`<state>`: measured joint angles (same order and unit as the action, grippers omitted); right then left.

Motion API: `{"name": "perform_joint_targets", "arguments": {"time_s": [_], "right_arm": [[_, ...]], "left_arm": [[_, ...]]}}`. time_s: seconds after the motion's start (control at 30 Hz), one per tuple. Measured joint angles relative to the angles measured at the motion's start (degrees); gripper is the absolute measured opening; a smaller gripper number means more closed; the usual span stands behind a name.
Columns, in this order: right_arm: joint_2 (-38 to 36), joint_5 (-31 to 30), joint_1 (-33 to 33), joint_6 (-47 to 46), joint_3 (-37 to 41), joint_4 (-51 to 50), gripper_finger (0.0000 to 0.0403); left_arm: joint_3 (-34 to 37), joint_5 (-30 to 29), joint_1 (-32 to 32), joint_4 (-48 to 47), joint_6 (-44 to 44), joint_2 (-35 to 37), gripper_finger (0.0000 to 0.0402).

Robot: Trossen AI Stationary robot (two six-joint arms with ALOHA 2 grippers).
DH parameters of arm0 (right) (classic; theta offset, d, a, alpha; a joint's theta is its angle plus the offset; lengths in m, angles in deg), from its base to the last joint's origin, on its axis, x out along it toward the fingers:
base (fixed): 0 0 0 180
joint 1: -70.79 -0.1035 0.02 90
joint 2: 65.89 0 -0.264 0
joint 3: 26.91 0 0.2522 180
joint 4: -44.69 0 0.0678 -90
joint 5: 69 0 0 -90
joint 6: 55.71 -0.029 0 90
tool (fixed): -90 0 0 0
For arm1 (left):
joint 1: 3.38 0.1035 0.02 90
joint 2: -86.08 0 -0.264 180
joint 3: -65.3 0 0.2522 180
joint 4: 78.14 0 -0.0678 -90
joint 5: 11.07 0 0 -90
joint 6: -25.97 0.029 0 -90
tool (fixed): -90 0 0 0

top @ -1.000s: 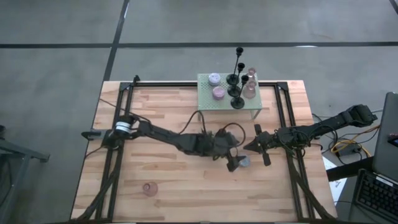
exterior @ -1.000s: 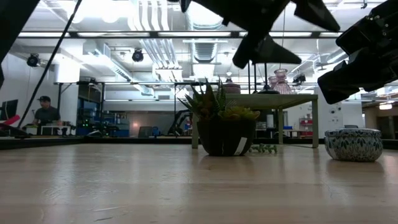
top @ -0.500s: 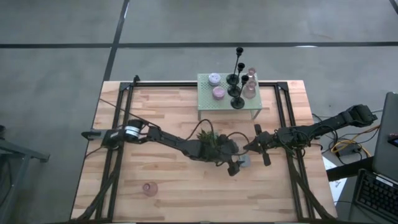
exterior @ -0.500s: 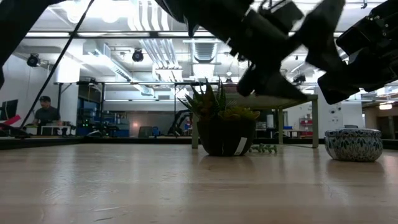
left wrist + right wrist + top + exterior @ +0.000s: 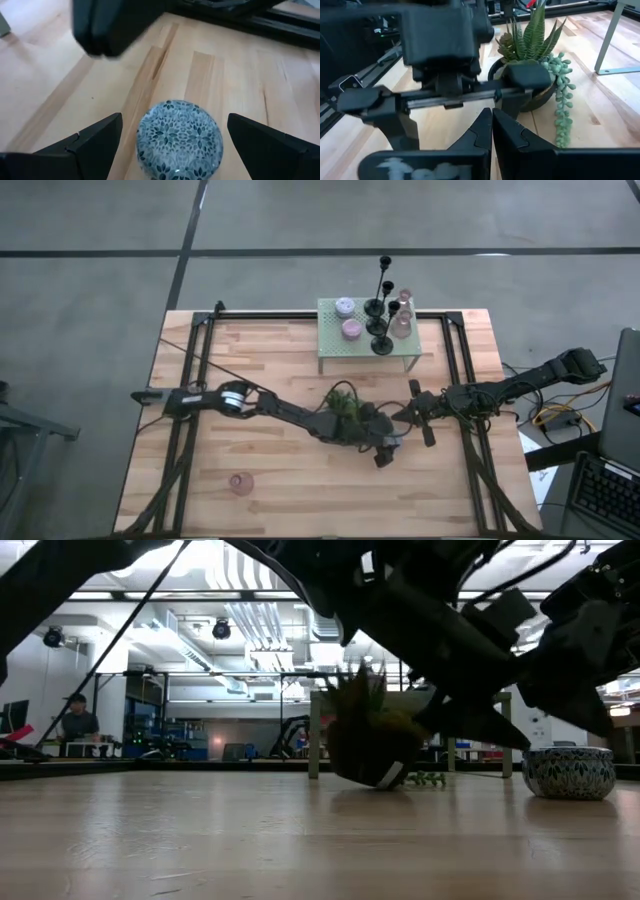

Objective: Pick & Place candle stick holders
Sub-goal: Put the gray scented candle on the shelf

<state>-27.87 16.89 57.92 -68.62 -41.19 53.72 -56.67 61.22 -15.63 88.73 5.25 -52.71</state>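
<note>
**Left gripper over the blue holder**

The blue holder [image 5: 180,137] stands on the table [image 5: 270,480], right of the plant [image 5: 345,405]. The left gripper [image 5: 172,145], fingers spread wide, straddles it without touching. It should descend level, centred, then close gently. The right gripper [image 5: 491,131], pressed shut, waits just beside. The table is pale wood planks; beyond lies a bright workshop.

Three black candlesticks [image 5: 383,300], four small holders [image 5: 347,318]

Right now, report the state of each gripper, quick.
Left gripper: open, fingers either side of the round blue-patterned ceramic holder, not gripping it.
Right gripper: shut, holding nothing, waiting beside the left one.
</note>
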Motion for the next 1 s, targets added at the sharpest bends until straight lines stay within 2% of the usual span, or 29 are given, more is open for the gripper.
{"name": "perform_joint_targets", "arguments": {"time_s": [0.4,0.67,0.8,1.0], "right_arm": [[0.0,0.0,0.0,0.0,0.0,0.0,0.0009],[0.0,0.0,0.0,0.0,0.0,0.0,0.0009],[0.1,0.0,0.0,0.0,0.0,0.0,0.0009],[0.0,0.0,0.0,0.0,0.0,0.0,0.0009]], "left_arm": [[0.5,0.9,-0.2,-2.3,0.4,-0.3,0.0364],[0.5,1.0,-0.3,-5.2,0.9,4.1,0.0364],[0.3,0.2,-0.3,-7.9,0.9,4.7,0.0364],[0.2,-0.4,-0.8,-7.1,-0.9,4.9,0.0364]]}}
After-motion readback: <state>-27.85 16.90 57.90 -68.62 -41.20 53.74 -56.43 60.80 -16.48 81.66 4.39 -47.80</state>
